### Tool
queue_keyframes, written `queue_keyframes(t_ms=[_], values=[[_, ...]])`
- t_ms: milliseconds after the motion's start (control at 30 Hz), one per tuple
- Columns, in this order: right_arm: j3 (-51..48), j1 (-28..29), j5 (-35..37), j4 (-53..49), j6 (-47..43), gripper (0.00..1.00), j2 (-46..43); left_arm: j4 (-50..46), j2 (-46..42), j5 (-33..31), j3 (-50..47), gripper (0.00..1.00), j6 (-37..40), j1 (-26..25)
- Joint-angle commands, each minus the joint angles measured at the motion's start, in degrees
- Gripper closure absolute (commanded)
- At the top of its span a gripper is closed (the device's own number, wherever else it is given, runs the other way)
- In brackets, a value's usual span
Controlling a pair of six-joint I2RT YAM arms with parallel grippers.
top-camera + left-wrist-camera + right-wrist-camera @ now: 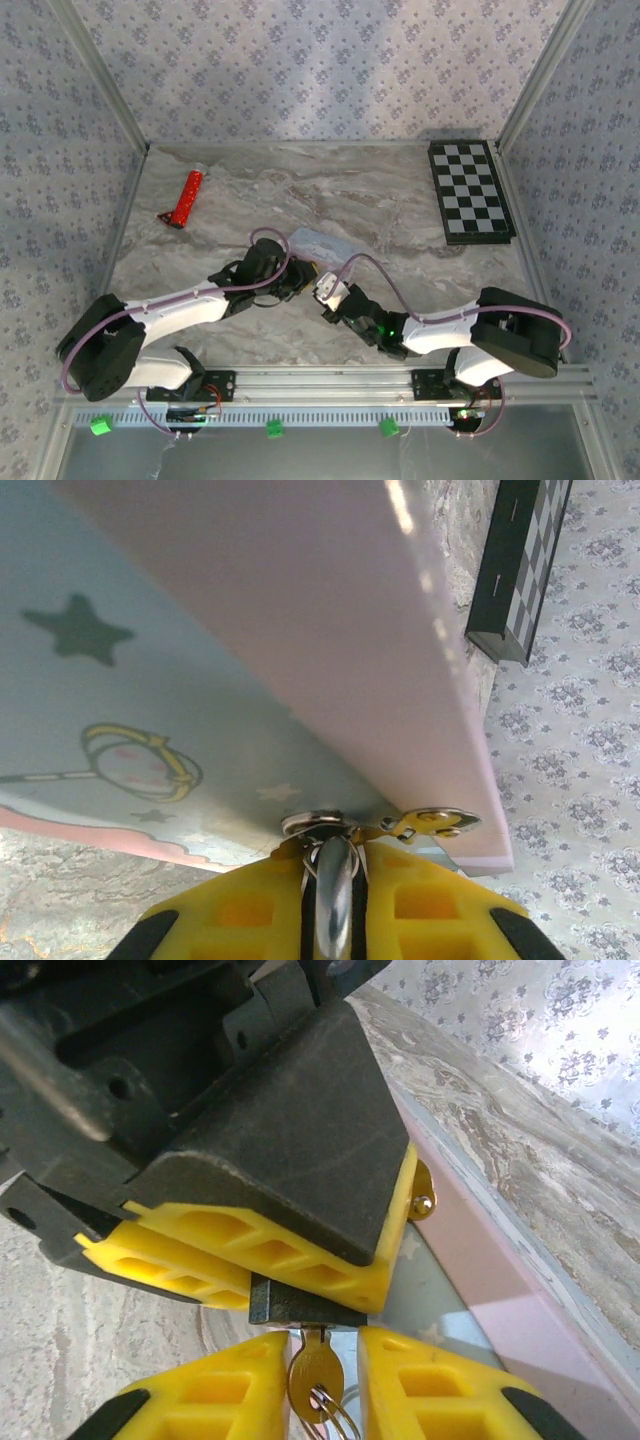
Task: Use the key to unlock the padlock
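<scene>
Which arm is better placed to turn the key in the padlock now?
Right. The right gripper sits around the key, which is already in the padlock; the left gripper is shut on the padlock, so it probably should just hold it steady.

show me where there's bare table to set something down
Widest bare patch: the far strip of table between the tube and the checkerboard. A smaller one lies right of the tin, on the near side of the checkerboard. Crowded: the middle, where the left claw and right claw meet by the tin; the left arm and right arm cover the near side.
</scene>
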Motion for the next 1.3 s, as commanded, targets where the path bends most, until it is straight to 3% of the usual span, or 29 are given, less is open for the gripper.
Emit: queue_keyframes(t_ms=[0,200,300,433,600,733,867,1267], values=[[0.8,-0.3,2.8,0.8,2.7,0.79,1.7,2.6,-2.0,1.5,0.6,1.00,0.2,-1.0],[0.6,-0.2,6.2,0.4,7.1,0.89,2.8,3.3,-0.8,1.6,1.3,1.00,0.5,-1.1],[-1.3,-0.5,9.1,0.7,16.5,0.98,1.5,3.4,-0.1,1.6,1.8,1.00,0.9,-1.1],[-2.7,-2.3,4.3,-5.3,33.6,1.00,-2.0,3.1,0.4,1.4,2.1,1.00,1.6,-1.2],[-2.3,-2.1,-3.0,-6.3,41.5,1.00,-1.9,3.1,1.4,1.3,2.1,1.00,2.2,-1.1],[-2.3,-1.7,-4.0,-8.1,43.9,1.00,-2.2,2.4,2.2,0.8,2.8,1.00,3.5,-1.2],[-2.7,-1.6,-4.0,-11.8,46.7,1.00,-2.9,-0.1,2.9,-0.1,4.1,0.94,5.7,-1.0],[-6.5,-2.0,-2.9,-17.2,59.6,1.00,-1.5,-2.8,6.5,-0.1,3.8,0.57,8.7,1.0]])
